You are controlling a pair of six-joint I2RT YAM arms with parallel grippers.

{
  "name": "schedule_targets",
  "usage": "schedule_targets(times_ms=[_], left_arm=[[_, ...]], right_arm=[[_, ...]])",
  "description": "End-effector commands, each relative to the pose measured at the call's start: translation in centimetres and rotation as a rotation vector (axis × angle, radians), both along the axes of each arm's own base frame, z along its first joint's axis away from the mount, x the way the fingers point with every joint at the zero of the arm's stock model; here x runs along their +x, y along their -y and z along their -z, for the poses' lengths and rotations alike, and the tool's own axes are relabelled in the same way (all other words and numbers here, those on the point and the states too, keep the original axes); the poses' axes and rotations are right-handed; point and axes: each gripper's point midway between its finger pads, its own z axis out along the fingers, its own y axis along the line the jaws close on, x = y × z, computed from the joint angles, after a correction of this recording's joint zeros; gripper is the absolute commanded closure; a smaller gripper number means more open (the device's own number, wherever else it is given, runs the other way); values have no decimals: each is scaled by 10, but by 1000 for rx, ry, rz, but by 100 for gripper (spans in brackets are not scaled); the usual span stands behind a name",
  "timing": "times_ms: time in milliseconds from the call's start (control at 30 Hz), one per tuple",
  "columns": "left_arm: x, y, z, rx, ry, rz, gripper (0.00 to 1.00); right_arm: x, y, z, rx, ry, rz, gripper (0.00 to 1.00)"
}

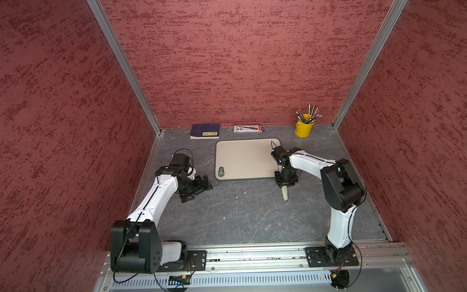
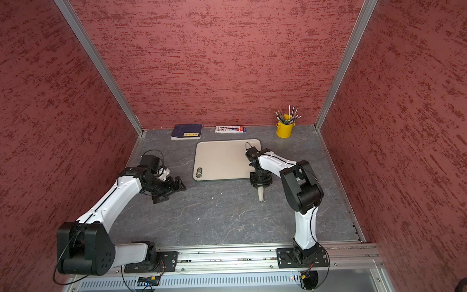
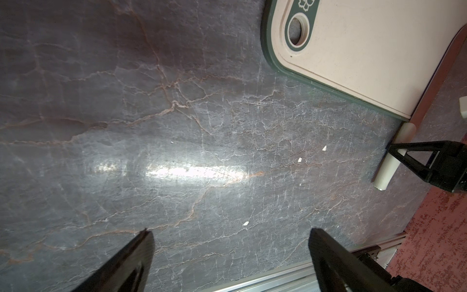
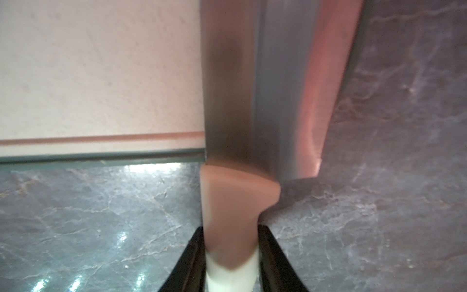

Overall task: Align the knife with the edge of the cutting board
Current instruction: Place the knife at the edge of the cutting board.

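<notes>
Two grippers show, and only one has a load. The right gripper is clamped narrow on the knife, its fingers pressing both sides of the cream handle just behind the blade. From that grip the blade runs straight ahead, away from the fingertips, along the short edge of the board nearest this gripper. Part of the blade's width covers the board's rim and the rest overhangs the table. Whether the blade rests on the board or sits just above it cannot be told. The handle's butt sticks out behind the fingers, past the board's near long edge and over bare table. The rest of the board spreads out ahead of the gripper, on the side towards the other arm.

The left gripper stands wide open with nothing between its fingers, low over bare table. The board's corner with the hole is the part nearest it, close but apart.

Beyond the board, well away from both grippers, lie a book, a pen pack and a yellow cup of pencils.
</notes>
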Motion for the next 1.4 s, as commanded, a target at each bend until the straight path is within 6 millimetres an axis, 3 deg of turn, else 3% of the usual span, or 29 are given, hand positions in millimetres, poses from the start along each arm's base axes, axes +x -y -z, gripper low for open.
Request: schedule_targets(times_ms=[0, 1367], left_arm=[[0, 0, 0, 9, -5, 5, 0], [-1, 2, 0, 13, -4, 15, 0]], right_arm=[[13, -2, -9, 15, 46, 6, 67], [15, -13, -16, 16, 66, -50, 72]])
